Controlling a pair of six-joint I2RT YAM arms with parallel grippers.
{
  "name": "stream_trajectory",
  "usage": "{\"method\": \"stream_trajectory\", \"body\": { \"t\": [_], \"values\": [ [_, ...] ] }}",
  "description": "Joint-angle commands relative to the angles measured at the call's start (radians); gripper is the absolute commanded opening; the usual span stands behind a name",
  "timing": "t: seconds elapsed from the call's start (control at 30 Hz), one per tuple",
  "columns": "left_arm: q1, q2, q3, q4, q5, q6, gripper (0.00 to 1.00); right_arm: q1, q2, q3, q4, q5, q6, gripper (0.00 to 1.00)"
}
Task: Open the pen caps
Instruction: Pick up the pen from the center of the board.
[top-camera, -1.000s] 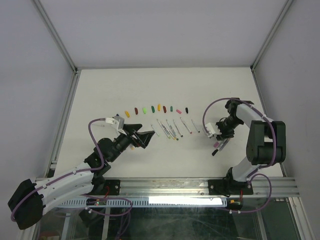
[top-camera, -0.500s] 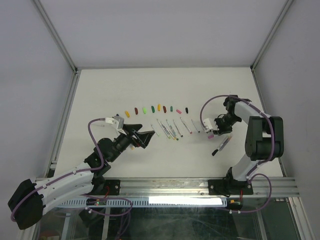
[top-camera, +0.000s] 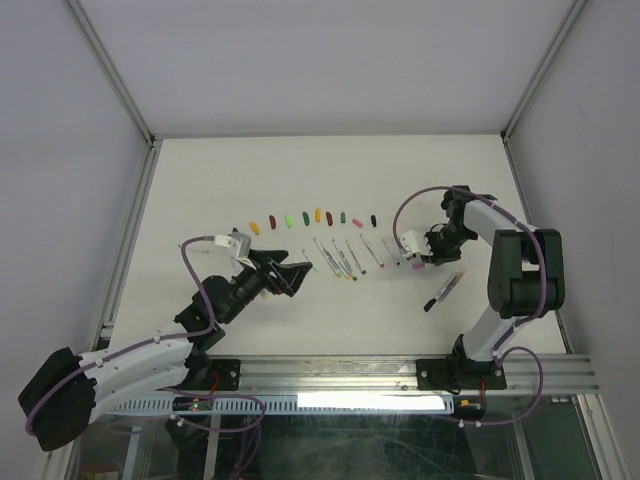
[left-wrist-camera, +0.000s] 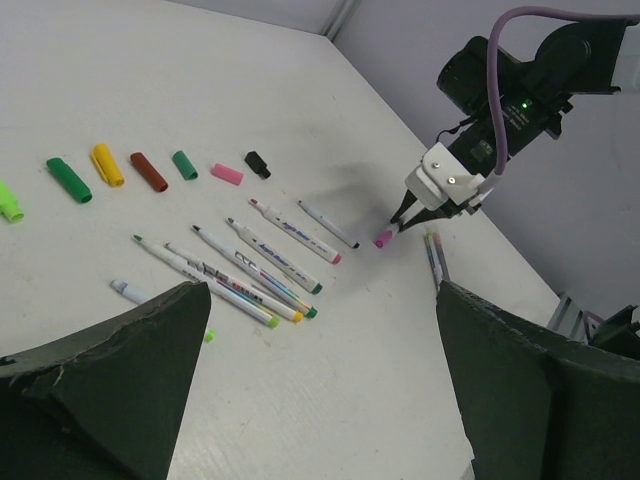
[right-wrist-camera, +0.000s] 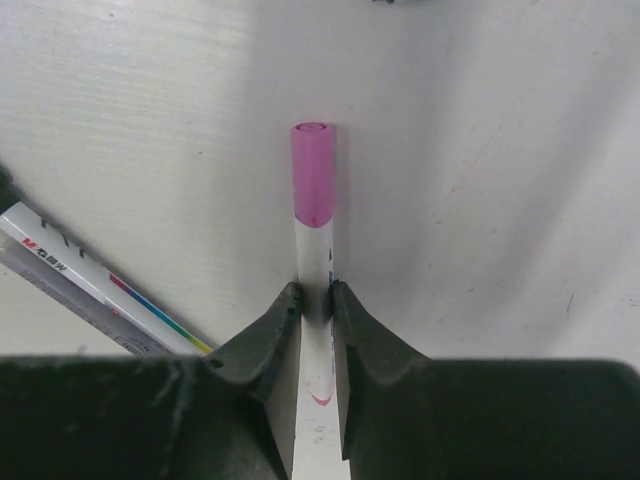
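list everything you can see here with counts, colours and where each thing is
loose pen caps: about nine, yellow, maroon, green, orange, pink, black, in a row across the middle of the table
uncapped pens: about seven, white barrels with coloured tips, in a row just nearer than the caps
capped pen: one, white with a pink cap, held in the right gripper, cap end down toward the table
other pens: two, pale barrels, one with a dark end, lying on the table right of the held one
table: one, white
left gripper: open, empty, over the table left of the pen row
right gripper: shut on the capped pen
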Motion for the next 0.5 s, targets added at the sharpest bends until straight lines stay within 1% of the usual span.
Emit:
{"method": "stream_trajectory", "body": {
  "t": [0.0, 0.07, 0.2, 0.27, 0.47],
  "values": [
    [-0.006, 0.06, -0.017, 0.17, 0.033, -0.062, 0.99, 0.018, 0.046, -0.02, 0.116, 0.039, 0.073, 0.16],
    [-0.006, 0.105, -0.016, 0.232, 0.057, -0.086, 0.99, 0.017, 0.042, -0.018, 0.14, 0.043, 0.092, 0.1],
    [-0.005, 0.224, 0.0, 0.371, 0.128, -0.128, 0.99, 0.014, 0.028, 0.005, 0.171, 0.011, 0.138, 0.01],
    [-0.004, 0.299, 0.025, 0.417, 0.155, -0.149, 0.99, 0.013, 0.02, 0.021, 0.195, -0.044, 0.208, 0.0],
    [-0.004, 0.479, 0.109, 0.482, 0.177, -0.198, 0.99, 0.003, -0.016, 0.025, 0.251, -0.154, 0.314, 0.0]
  ]
}}
